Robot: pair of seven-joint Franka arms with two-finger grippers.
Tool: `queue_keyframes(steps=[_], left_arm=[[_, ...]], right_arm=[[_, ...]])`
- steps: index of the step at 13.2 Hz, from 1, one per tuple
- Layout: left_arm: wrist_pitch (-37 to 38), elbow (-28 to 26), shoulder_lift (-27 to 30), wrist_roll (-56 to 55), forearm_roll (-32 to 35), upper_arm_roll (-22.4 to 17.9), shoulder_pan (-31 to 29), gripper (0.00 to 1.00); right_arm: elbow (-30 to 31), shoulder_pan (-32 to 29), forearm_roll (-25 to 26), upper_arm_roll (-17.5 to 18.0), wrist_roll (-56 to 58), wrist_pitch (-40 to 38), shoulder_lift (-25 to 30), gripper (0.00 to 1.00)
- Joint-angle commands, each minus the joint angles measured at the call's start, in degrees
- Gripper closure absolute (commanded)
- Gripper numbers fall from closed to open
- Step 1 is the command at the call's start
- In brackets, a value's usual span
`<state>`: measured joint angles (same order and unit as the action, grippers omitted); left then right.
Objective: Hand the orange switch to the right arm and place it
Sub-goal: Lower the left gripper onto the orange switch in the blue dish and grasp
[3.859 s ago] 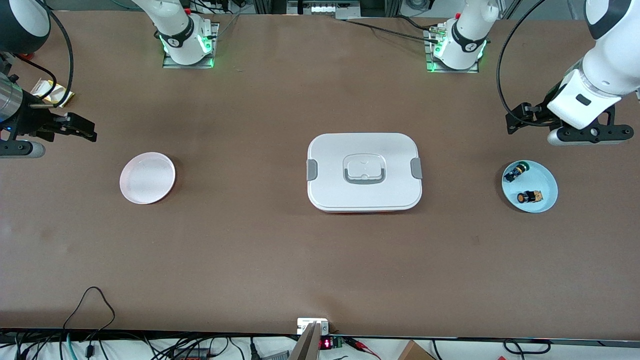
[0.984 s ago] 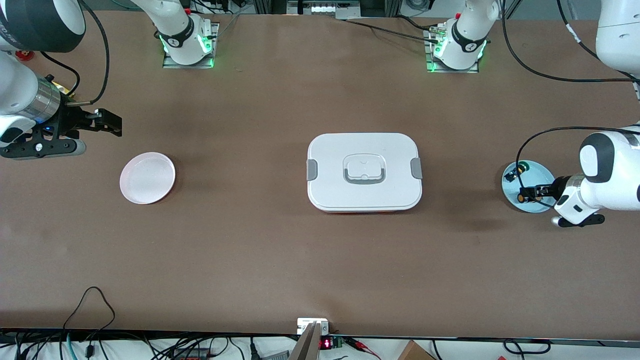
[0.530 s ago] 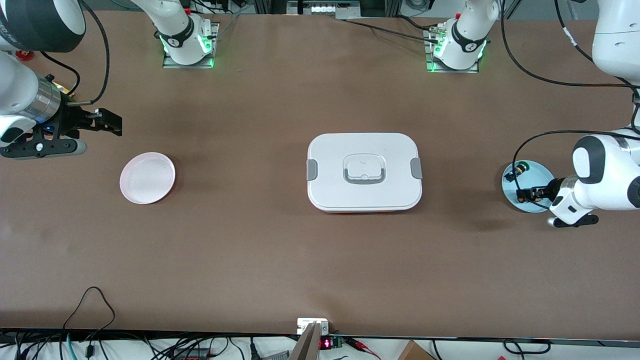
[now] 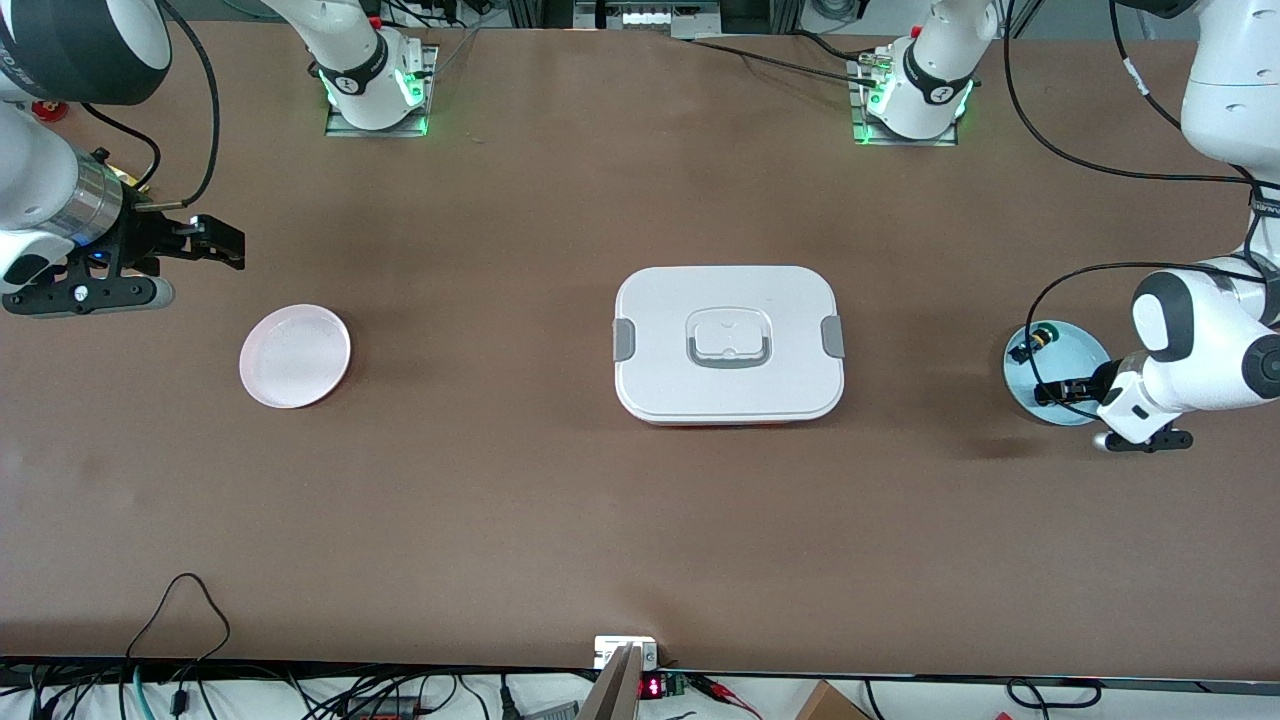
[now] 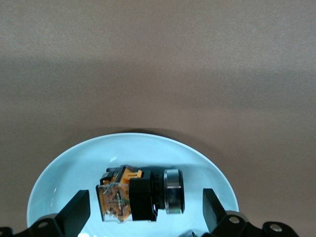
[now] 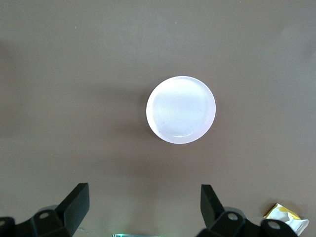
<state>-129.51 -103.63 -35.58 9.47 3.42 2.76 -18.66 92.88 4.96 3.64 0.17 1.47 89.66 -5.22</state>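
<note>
With my left gripper (image 5: 143, 217) open astride the small black orange switch (image 5: 140, 194) in the pale blue round dish (image 5: 54, 182), I'd centre on its body before closing, while my right gripper (image 4: 215, 243) waits open over the worktop (image 4: 600, 520)

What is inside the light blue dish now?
The light blue dish holds the orange switch, lying between the open left gripper fingers, and a green switch. The arm covers part of the dish.

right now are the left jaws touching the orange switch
Apart. The left wrist view shows the left gripper open, one jaw on each side of the orange switch in the blue dish, with dish visible between.
</note>
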Motion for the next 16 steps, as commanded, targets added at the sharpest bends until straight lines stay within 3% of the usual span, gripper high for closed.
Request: queue_keyframes(steps=[1, 3, 7, 10, 11, 12, 14, 16], left_arm=[[-1.6, -1.6, 0.5, 1.0, 0.9, 0.5, -0.6, 0.12], [-0.8, -1.7, 0.6, 1.3, 0.9, 0.5, -0.6, 0.32], [-0.2, -0.8, 1.1, 4.4, 0.9, 0.7, -0.3, 0.61], [2.1, 0.5, 1.4, 4.9, 1.0, 0.9, -0.2, 0.63], [6.4, 2.2, 2.2, 6.8, 1.0, 1.1, -0.2, 0.75], [13.1, 4.9, 2.5, 7.7, 0.3, 1.3, 0.1, 0.79], [25.7, 11.4, 2.4, 7.7, 0.0, 1.5, 1.1, 0.79], [31.3, 14.3, 2.5, 8.7, -0.2, 3.8, 1.2, 0.79]], right_arm=[[-0.9, 0.1, 0.0, -0.1, -0.2, -1.4, 0.1, 0.00], [-0.9, 0.1, 0.0, -0.1, -0.2, -2.0, 0.1, 0.00], [-0.9, 0.1, 0.0, -0.1, -0.2, -1.9, 0.1, 0.00], [-0.9, 0.1, -0.1, -0.1, -0.1, -2.0, 0.1, 0.00], [-0.9, 0.1, -0.2, -0.1, 0.0, -2.0, 0.0, 0.00], [-0.9, 0.1, -0.2, -0.1, 0.1, -2.3, 0.1, 0.00], [-0.9, 0.1, -2.0, -0.1, 0.1, -3.1, 0.0, 0.00], [-0.9, -0.3, -5.8, -0.3, 0.6, -4.1, 0.0, 0.00]])
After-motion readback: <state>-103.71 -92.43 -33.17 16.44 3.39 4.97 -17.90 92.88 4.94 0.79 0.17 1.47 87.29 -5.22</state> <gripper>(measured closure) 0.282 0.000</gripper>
